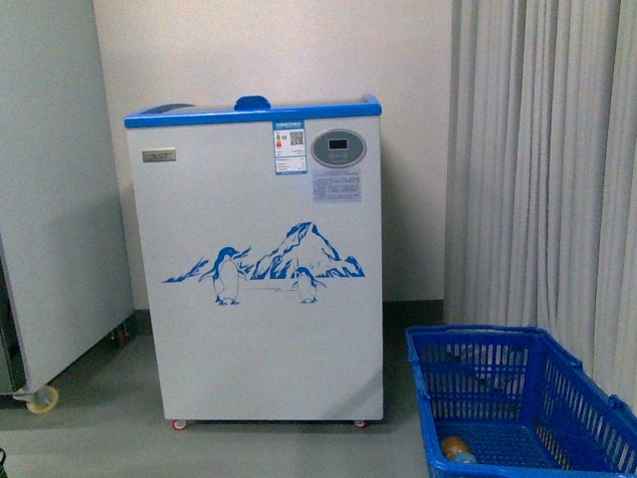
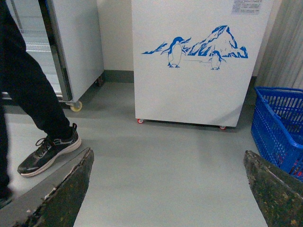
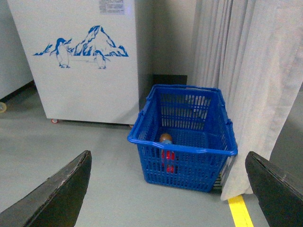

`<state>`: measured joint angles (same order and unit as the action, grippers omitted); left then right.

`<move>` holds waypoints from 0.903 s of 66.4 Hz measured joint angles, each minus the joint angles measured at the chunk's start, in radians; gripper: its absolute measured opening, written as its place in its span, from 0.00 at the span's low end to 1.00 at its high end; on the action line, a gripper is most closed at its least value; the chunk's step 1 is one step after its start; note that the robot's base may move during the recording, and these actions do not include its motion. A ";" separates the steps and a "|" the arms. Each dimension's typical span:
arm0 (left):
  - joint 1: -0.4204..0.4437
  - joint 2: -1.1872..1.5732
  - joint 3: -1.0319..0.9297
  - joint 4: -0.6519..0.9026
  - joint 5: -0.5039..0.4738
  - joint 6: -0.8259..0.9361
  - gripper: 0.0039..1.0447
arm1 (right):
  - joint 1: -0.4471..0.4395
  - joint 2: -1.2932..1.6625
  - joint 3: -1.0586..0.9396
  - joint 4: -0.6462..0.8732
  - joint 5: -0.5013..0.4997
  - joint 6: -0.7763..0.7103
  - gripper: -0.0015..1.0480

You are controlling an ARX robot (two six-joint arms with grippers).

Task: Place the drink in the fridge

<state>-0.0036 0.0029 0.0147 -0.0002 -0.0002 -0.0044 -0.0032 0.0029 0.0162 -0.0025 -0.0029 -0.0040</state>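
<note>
The fridge [image 1: 259,269] is a white chest cooler with a blue top rim and a penguin-and-mountain picture; it stands on castors against the wall and also shows in the left wrist view [image 2: 194,71] and the right wrist view [image 3: 80,66]. The drink [image 1: 456,448], small and orange with a light blue part, lies inside the blue basket; it shows in the right wrist view [image 3: 165,139] with something red below it. My left gripper [image 2: 168,161] is open and empty above bare floor. My right gripper [image 3: 168,163] is open and empty, short of the basket.
The blue plastic basket [image 1: 587,398] sits on the floor right of the fridge, by a grey curtain [image 1: 547,159]; it shows in the right wrist view [image 3: 184,168]. A taller grey-white cabinet [image 1: 50,189] stands left. A person's leg and shoe [image 2: 47,151] are at the left. A yellow floor line [image 3: 241,210] runs near the curtain.
</note>
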 joint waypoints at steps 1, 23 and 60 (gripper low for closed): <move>0.000 0.000 0.000 0.000 0.000 0.000 0.92 | 0.000 0.000 0.000 0.000 0.000 0.000 0.93; 0.000 0.000 0.000 0.000 0.000 0.000 0.92 | 0.000 0.000 0.000 0.000 0.000 0.000 0.93; 0.000 0.000 0.000 0.000 0.000 0.000 0.92 | 0.000 0.000 0.000 0.000 0.000 0.000 0.93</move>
<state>-0.0036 0.0029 0.0147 -0.0002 -0.0002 -0.0044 -0.0032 0.0029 0.0162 -0.0025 -0.0029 -0.0040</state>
